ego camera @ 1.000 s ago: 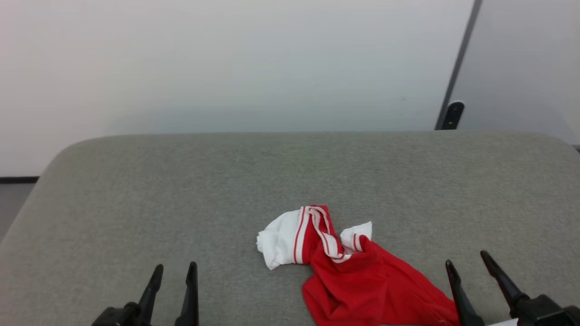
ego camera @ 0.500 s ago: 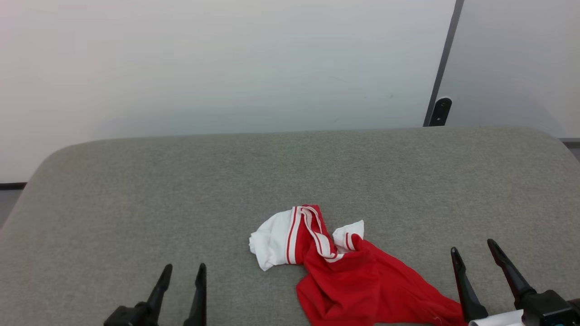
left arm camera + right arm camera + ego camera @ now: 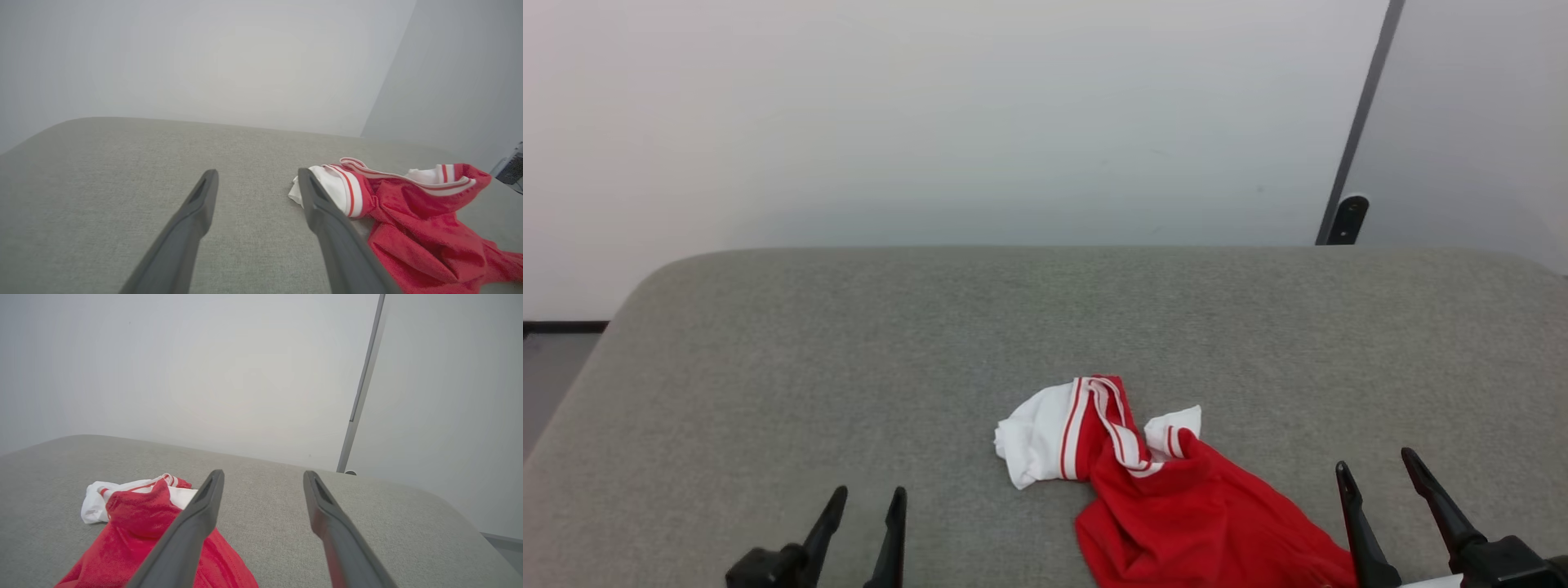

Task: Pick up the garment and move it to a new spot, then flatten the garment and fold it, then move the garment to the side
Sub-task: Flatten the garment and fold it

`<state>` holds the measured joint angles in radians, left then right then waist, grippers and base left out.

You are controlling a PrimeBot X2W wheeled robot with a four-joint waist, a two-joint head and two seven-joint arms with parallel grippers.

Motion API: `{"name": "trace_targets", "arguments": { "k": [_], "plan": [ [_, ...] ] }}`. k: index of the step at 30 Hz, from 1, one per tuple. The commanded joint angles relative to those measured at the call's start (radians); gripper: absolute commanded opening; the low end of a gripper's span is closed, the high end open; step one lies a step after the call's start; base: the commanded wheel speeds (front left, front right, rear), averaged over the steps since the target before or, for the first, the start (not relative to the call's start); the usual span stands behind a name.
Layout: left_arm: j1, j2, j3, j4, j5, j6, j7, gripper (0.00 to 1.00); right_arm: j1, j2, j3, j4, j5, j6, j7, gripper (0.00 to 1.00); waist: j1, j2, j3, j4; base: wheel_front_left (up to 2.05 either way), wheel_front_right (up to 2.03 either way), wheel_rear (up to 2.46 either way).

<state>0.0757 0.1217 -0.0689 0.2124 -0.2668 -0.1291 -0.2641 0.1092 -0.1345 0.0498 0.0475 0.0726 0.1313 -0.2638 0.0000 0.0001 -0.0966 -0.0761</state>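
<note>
Two grippers: both low at the near edge of the head view, fingers pointing away from the robot.
garment (image 3: 1176, 506): red jersey, crumpled in a heap on the grey surface (image 3: 1045, 327), near its front edge and right of centre; it lies between the two grippers, closer to the right one.
garment detail: white part bunched at the far left end; white-and-red striped trim twisted across the top; red body spreads toward the near right and runs off the bottom of the head view.
left gripper (image 3: 871, 490): fingers spread apart, nothing between them; over bare grey cloth, left of the garment and apart from it.
right gripper (image 3: 1374, 459): fingers spread apart, holding nothing; just beside the garment's right edge; contact cannot be told.
left wrist view: garment lies right of the right-hand finger, white end nearest its tip.
right wrist view: garment at lower left, partly hidden behind the left-hand finger.
grey surface: woven fabric, rounded far corners.
background: pale wall (image 3: 931, 122); dark vertical strip (image 3: 1364, 122) at upper right.
</note>
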Motion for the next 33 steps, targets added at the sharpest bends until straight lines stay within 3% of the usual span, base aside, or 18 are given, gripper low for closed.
{"name": "trace_targets", "arguments": {
  "k": [1, 4, 8, 16, 24, 33],
  "plan": [
    [-0.025, 0.015, -0.015, 0.022, -0.025, -0.003, 0.0, 1.0, 0.006, -0.004, 0.001, 0.007, -0.001, -0.001, -0.001, 1.0, 0.0, -0.0001, 0.004, -0.014, 0.0, 0.0, 0.0],
    [-0.083, 0.069, -0.074, 0.077, -0.085, -0.003, 0.009, 1.0, -0.004, -0.013, 0.006, 0.016, -0.005, -0.001, -0.001, 1.0, 0.0, -0.0001, 0.015, -0.046, 0.0, 0.0, 0.0],
    [-0.169, 0.145, -0.118, 0.103, -0.174, -0.003, 0.125, 1.0, -0.022, -0.021, 0.008, 0.022, -0.004, -0.001, -0.001, 1.0, 0.0, -0.0001, 0.037, -0.099, 0.0, 0.0, 0.0],
    [-0.372, 0.264, -0.161, 0.164, -0.367, -0.002, 0.584, 1.0, -0.044, -0.014, 0.014, 0.036, 0.002, -0.001, -0.001, 1.0, 0.0, -0.0001, 0.094, -0.194, 0.0, 0.0, 0.0],
    [-0.564, 0.31, -0.221, 0.181, -0.406, 0.015, 0.944, 1.0, -0.067, 0.005, 0.014, 0.049, 0.006, -0.001, -0.001, 1.0, 0.0, -0.0001, 0.152, -0.233, 0.0, 0.0, 0.0],
    [-0.695, 0.314, -0.281, 0.236, -0.385, 0.064, 1.157, 1.0, -0.105, 0.021, 0.029, 0.062, 0.003, -0.001, -0.001, 1.0, 0.0, -0.0001, 0.194, -0.254, 0.0, 0.0, 0.0]
  ]
}}
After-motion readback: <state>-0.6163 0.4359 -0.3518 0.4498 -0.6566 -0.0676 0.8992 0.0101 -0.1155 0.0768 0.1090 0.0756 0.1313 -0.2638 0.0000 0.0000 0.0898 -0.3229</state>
